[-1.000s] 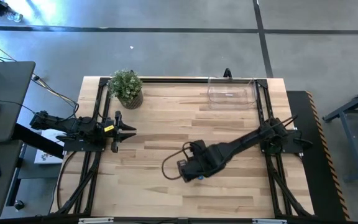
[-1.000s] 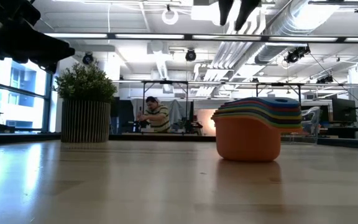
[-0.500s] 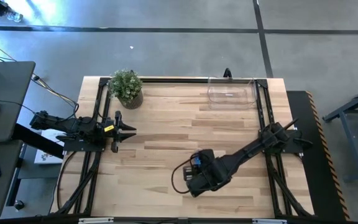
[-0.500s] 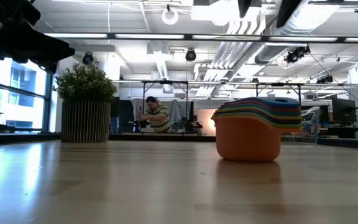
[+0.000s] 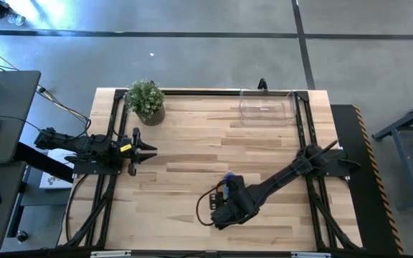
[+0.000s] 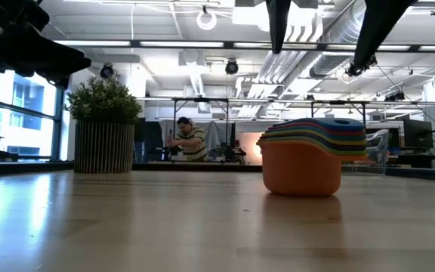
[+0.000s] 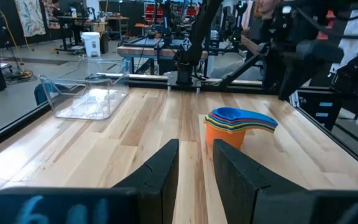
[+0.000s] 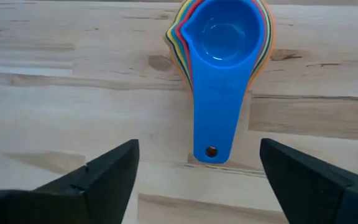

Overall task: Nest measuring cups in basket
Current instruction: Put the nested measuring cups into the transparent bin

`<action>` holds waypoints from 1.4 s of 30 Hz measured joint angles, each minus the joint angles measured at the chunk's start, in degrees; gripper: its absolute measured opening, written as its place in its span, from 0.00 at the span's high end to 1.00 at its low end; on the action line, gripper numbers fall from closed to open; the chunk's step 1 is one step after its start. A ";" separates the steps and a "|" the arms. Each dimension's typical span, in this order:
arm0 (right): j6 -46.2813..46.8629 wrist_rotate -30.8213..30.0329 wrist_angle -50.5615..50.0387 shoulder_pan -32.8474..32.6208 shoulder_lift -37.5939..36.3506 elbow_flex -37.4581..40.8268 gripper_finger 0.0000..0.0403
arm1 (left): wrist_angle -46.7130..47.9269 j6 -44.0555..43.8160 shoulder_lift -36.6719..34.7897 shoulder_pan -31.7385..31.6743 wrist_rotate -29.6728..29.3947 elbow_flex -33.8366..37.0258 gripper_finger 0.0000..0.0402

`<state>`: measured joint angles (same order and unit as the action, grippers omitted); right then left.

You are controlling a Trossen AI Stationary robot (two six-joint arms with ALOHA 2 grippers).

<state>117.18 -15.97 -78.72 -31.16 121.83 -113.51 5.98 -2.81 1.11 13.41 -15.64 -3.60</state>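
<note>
The measuring cups stand nested in one stack on the table, the orange cup's base on the wood and the blue cup on top. They also show in the left wrist view and as a blue patch from above. My right gripper hangs open above the stack, its fingers pointing down on either side of the blue handle and clear of it. The clear basket sits at the far right. My left gripper waits at the table's left side, open a little.
A potted plant stands at the far left of the table. The basket holds nothing that I can see. Bare wood lies between the stack and the basket. A person sits in the room far behind the table.
My right gripper has moved toward the table's near edge, uncovering the blue cup from above, and its fingers have spread wide open. The stack of cups has stayed where it was.
</note>
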 joint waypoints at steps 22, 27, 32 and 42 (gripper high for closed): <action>-1.71 4.79 -1.70 4.01 5.37 0.00 0.15 | -0.04 0.00 0.01 0.01 0.00 0.00 0.78; -0.57 5.40 -1.44 4.19 6.54 0.02 0.15 | -0.02 0.00 0.02 0.00 0.02 0.00 0.78; -0.41 5.55 -1.02 4.53 6.83 0.94 0.15 | -0.01 0.00 0.02 0.01 0.00 0.00 0.78; -0.16 5.90 6.99 5.46 6.92 7.73 0.15 | 0.00 0.00 0.01 0.01 0.01 0.00 0.78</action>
<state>117.02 -10.06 -71.74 -25.70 128.75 -105.78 5.98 -2.81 1.12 13.42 -15.62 -3.60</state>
